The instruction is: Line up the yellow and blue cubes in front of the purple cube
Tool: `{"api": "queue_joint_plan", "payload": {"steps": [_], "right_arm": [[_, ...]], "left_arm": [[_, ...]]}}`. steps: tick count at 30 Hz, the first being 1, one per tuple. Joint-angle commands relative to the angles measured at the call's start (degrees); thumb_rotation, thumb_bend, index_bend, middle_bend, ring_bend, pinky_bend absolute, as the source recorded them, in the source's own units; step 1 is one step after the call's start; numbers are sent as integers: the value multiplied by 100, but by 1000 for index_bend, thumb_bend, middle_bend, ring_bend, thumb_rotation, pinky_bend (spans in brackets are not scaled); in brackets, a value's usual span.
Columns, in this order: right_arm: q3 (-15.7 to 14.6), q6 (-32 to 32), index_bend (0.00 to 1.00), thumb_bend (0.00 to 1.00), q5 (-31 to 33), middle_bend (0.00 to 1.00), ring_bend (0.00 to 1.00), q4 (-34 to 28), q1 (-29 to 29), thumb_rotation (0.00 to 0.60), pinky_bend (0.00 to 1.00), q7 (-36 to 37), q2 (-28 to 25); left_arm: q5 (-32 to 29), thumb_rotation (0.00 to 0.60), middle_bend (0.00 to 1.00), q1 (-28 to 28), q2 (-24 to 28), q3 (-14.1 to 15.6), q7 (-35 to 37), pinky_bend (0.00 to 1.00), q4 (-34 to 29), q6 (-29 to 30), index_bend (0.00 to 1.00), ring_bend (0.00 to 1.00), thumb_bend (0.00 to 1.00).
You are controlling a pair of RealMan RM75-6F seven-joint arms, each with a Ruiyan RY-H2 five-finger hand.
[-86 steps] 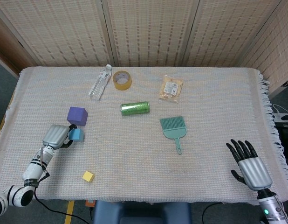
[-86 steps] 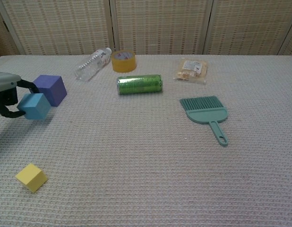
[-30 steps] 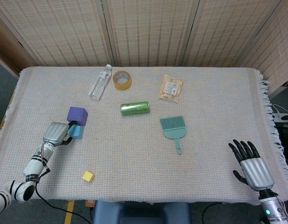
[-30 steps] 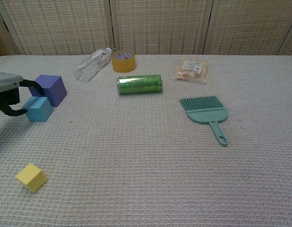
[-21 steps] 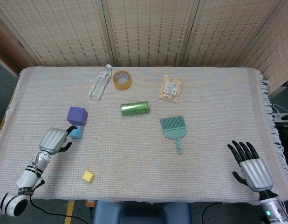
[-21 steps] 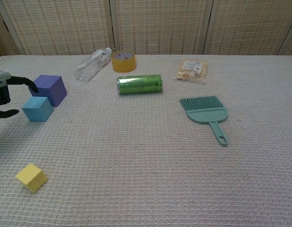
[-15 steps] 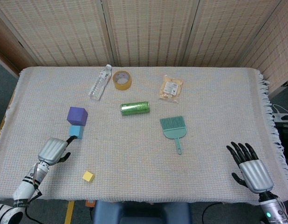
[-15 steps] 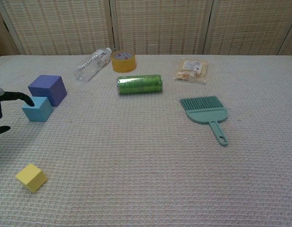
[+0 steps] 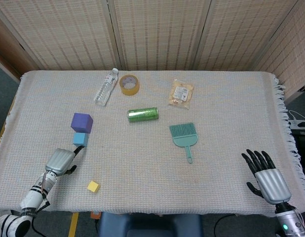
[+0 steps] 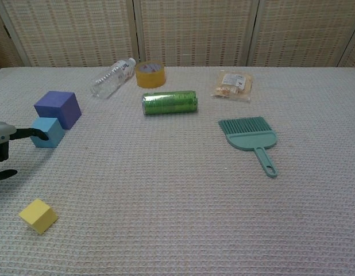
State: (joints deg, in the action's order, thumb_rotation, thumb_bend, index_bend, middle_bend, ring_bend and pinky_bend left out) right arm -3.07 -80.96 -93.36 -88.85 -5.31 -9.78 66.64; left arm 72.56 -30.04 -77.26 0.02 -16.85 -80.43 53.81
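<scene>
From the head view, the blue cube (image 9: 80,139) sits directly in front of the purple cube (image 9: 82,122), touching or nearly touching it, so that part of the job looks done. The yellow cube (image 9: 93,186) lies well apart, near the desk's (image 9: 216,98) front edge, and has yet to join the row. The left robot hand (image 9: 60,161) hovers between the blue and yellow cubes, fingers apart and grasping nothing. The right robot hand (image 9: 268,180) rests far off at the desk's right, fingers spread, empty.

From the chest view, the cubes look matte and foam-like with crisp edges; the yellow cube (image 10: 38,215) is the smallest and sits turned at an angle. The left robot hand (image 10: 4,148) shows only at the frame's edge, one dark finger pointing toward the blue cube (image 10: 49,132). A woven, waffle-textured cloth covers the desk (image 10: 183,207).
</scene>
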Motion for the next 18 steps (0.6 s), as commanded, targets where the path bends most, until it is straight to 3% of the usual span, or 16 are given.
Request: {"api": "queue_joint_plan", "payload": {"steps": [1, 18], "right_arm": [[6, -2, 0, 26, 6, 0, 0, -2, 1, 600, 0, -13, 8], [37, 47, 0, 26, 82, 0, 0, -7, -6, 600, 0, -110, 51]], "left_arm": [[-71, 600, 1000, -16, -24, -24, -1, 1000, 68, -58, 153, 1000, 378], [-417, 600, 1000, -144, -286, -166, 219, 1000, 745, -467, 183, 1000, 378]]}}
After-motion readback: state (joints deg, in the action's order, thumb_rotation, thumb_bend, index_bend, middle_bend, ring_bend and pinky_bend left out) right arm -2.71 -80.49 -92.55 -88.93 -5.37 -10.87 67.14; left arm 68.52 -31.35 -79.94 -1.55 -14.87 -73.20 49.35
